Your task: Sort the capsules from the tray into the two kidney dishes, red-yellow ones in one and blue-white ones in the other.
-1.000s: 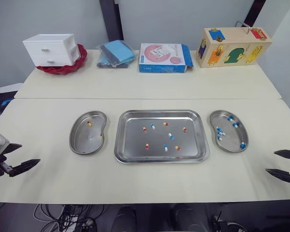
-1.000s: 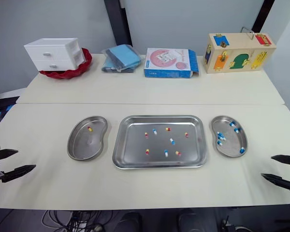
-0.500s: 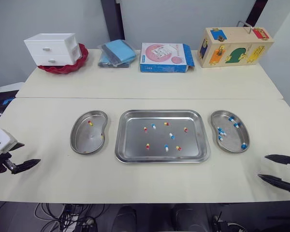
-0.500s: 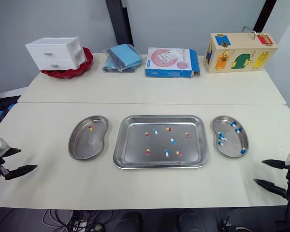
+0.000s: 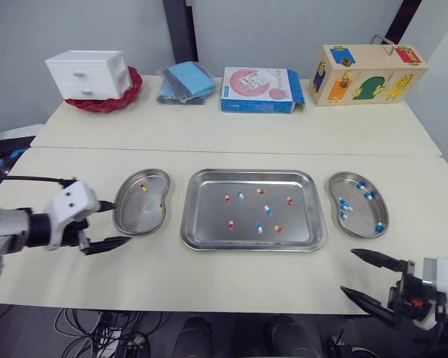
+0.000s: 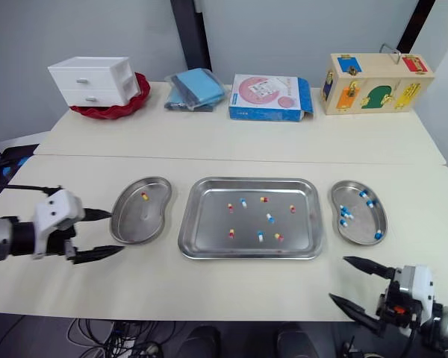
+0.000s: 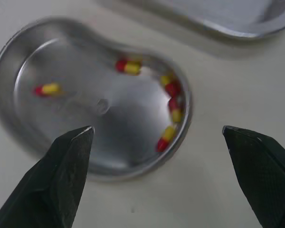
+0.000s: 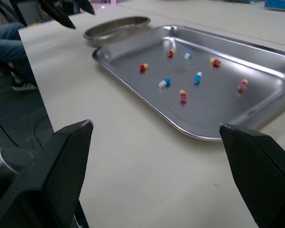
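Steel, shiny, the rectangular tray (image 5: pixel 254 247) sits mid-way along the bench (image 5: pixel 209 142), mixed capsules (image 5: pixel 267 210) scattered inside. The left kidney dish (image 5: pixel 131 220) holds red-yellow capsules (image 7: pixel 125 66), several against its curved wall; the right kidney dish (image 5: pixel 362 224) holds blue-white ones (image 5: pixel 343 203). The left tool (image 5: pixel 120 222) gapes just beside its dish; the right tool (image 5: pixel 348 271) gapes, empty, near the bench's front edge.

Capsules (image 5: pixel 267 211) scattered in tray (image 5: pixel 209 225), red-yellow dish (image 5: pixel 134 214) left, blue-white dish (image 5: pixel 361 216) right
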### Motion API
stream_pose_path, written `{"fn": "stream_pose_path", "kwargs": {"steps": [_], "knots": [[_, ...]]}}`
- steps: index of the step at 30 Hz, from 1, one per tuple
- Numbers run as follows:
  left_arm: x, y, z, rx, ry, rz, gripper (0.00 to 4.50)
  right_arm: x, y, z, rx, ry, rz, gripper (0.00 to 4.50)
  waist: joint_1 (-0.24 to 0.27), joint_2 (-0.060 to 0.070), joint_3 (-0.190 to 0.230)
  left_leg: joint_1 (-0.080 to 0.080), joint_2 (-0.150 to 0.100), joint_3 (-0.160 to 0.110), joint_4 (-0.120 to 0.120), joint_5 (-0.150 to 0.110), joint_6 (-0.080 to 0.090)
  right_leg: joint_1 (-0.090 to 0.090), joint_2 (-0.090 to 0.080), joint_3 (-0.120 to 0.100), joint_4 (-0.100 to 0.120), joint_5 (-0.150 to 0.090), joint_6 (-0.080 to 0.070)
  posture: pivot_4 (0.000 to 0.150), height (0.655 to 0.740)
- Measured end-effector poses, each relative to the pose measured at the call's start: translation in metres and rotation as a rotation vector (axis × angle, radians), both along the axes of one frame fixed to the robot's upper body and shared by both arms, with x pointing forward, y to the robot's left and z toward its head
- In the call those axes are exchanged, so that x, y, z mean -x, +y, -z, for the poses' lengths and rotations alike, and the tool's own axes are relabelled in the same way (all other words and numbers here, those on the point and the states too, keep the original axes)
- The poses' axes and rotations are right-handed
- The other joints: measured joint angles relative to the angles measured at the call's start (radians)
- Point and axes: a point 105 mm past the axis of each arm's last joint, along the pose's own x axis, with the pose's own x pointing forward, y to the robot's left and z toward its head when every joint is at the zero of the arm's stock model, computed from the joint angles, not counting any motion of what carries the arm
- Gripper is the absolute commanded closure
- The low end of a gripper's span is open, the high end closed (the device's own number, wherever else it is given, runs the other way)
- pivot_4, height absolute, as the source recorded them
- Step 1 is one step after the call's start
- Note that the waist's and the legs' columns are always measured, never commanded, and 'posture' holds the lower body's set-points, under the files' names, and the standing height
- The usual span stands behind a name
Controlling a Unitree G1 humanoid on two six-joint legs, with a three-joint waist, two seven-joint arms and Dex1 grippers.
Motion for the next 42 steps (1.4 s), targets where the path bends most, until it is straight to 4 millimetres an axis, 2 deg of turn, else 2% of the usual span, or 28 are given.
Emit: {"fn": "stream_pose_path", "kwargs": {"steps": [3,7,15,27,30,33,42], "knots": [[-0.005,-0.042,-0.005,0.038,-0.014,0.156,0.00,0.003,0.006,0.003,-0.003,-0.008,-0.031,0.05,0.004,0.000,0.000,0.001,0.000,0.000,0.001,0.000,0.000,0.002,0.000,0.000,0.000,0.000,0.000,0.150,0.7400],[-0.011,-0.079,-0.004,0.079,-0.013,0.299,0.00,0.004,0.009,0.004,-0.010,-0.043,-0.043,0.05,0.004,0.000,0.000,0.002,0.000,0.000,0.001,0.000,0.000,0.002,0.001,0.000,0.000,0.000,0.000,0.150,0.7400],[-0.028,-0.125,0.012,0.073,0.002,0.462,0.00,0.003,0.013,0.007,-0.012,-0.059,-0.026,0.05,0.010,0.000,0.000,0.003,0.000,-0.001,0.004,0.000,0.000,0.005,0.001,0.000,0.000,0.000,0.000,0.150,0.7400],[-0.058,-0.162,0.043,0.044,0.043,0.503,0.00,0.005,0.020,0.012,-0.022,-0.055,0.022,0.05,0.010,0.000,0.000,0.003,-0.001,-0.004,0.007,0.000,0.000,0.007,0.001,-0.002,0.001,0.000,0.000,0.150,0.7400],[-0.062,-0.165,0.046,0.040,0.042,0.505,0.62,0.004,0.021,0.013,-0.024,-0.054,0.026,0.00,0.009,0.000,0.000,0.003,-0.001,-0.004,0.007,0.000,0.000,0.007,0.001,-0.002,0.001,0.000,0.000,0.150,0.7400],[-0.064,-0.167,0.051,0.034,0.053,0.508,1.53,0.004,0.022,0.013,-0.025,-0.056,0.032,0.00,0.010,0.000,0.000,0.002,-0.001,-0.004,0.007,0.000,0.000,0.007,0.001,-0.002,0.001,0.000,0.000,0.150,0.7400],[-0.060,-0.166,0.054,0.007,0.072,0.542,1.53,0.006,0.021,0.014,-0.023,-0.044,0.050,0.00,0.010,0.000,0.000,0.002,-0.001,-0.005,0.008,0.000,0.000,0.008,0.001,-0.003,0.001,0.000,0.000,0.150,0.7400]]}}
